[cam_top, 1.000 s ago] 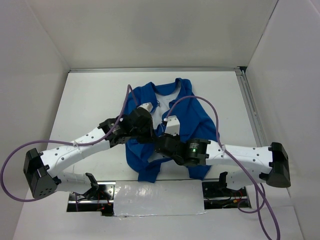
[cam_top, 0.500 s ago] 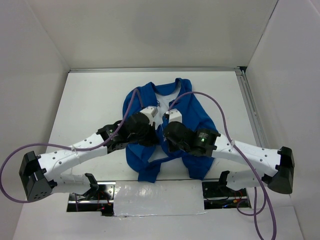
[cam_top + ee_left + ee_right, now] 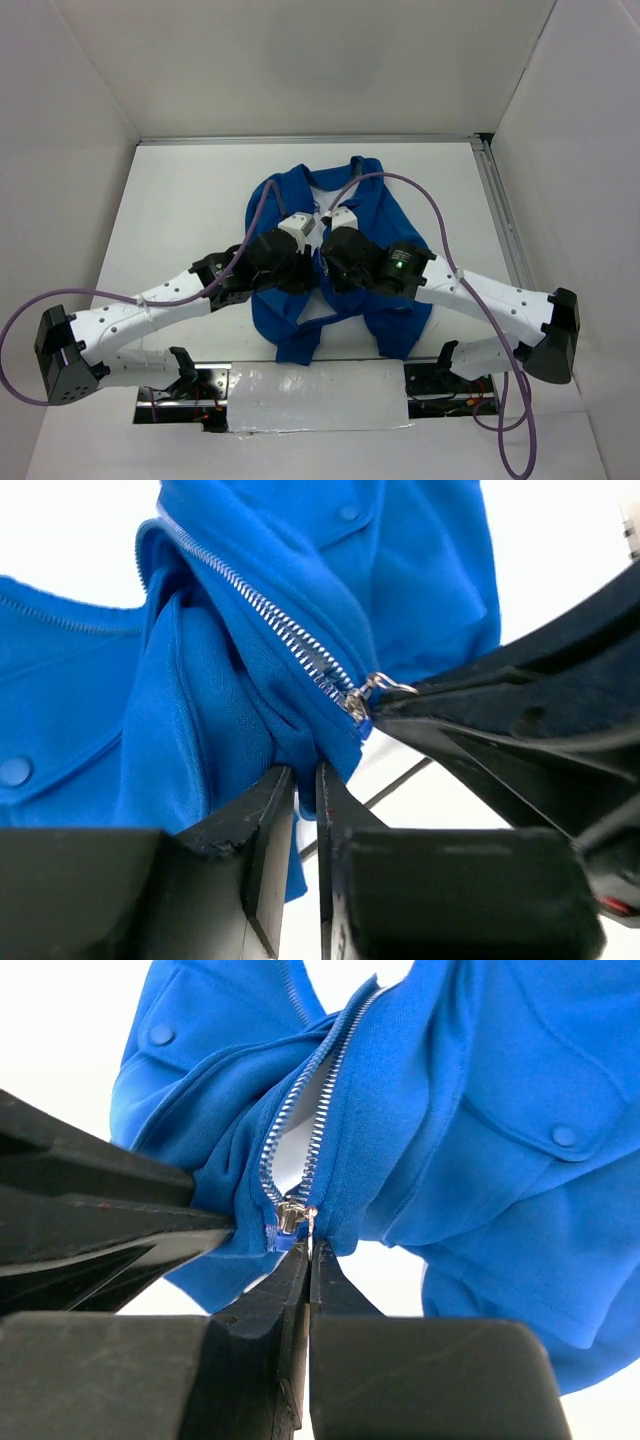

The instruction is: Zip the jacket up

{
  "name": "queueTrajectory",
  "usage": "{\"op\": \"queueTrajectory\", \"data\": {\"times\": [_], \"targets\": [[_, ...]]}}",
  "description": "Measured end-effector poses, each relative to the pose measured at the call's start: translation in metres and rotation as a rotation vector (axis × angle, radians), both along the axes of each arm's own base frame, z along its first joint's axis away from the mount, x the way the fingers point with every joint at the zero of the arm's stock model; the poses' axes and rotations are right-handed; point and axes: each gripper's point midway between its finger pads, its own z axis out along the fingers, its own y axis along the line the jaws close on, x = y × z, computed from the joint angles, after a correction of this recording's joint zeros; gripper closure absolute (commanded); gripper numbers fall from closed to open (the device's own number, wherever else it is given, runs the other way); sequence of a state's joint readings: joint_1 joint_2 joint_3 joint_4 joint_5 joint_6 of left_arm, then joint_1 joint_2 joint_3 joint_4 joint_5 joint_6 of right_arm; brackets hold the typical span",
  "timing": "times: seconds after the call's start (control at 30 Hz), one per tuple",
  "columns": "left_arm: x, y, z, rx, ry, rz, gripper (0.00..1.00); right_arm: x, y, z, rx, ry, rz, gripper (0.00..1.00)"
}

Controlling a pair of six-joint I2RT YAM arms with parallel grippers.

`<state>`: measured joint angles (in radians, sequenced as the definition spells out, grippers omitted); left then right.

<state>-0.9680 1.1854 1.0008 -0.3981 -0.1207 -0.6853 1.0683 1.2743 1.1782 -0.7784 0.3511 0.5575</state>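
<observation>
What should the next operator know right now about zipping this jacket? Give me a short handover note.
Left pincer: jaws a slit apart, jacket edge at the tips; grip unclear.
Right pincer: shut on the zipper pull.
Where: the jacket lies front up on the table, with both pincers meeting over its lower front, near the hem.
Done: the pull is still near the bottom of the zipper; how far it is closed below is hidden.
To do: zipper teeth toward the collar stand apart, white lining between them. Draw the pull on to the collar, probably with the fabric below held taut.
</observation>
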Motion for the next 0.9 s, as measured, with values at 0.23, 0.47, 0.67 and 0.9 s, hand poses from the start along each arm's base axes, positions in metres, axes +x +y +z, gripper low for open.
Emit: {"op": "queueTrajectory", "data": {"times": [0.23,0.47,0.67,0.9], "targets": [[-0.008,0.009,-0.009,0.067,0.041,0.009,0.51,-0.016,0.007,-0.006,0.041,0.081,0.104,1.00],[-0.007,0.013,-0.008,0.133,-0.058,-0.077,0.01,-0.015,0.003,0.001,0.091,0.118,0.131,1.00],[-0.016,0.017,0.012,0.088,-0.270,-0.214,0.01,-0.007,-0.002,0.003,0.123,0.157,0.131,1.00],[-0.013,0.019,0.024,0.115,-0.511,-0.337,0.01,-0.006,0.000,0.015,0.180,0.199,0.169,1.00]]}}
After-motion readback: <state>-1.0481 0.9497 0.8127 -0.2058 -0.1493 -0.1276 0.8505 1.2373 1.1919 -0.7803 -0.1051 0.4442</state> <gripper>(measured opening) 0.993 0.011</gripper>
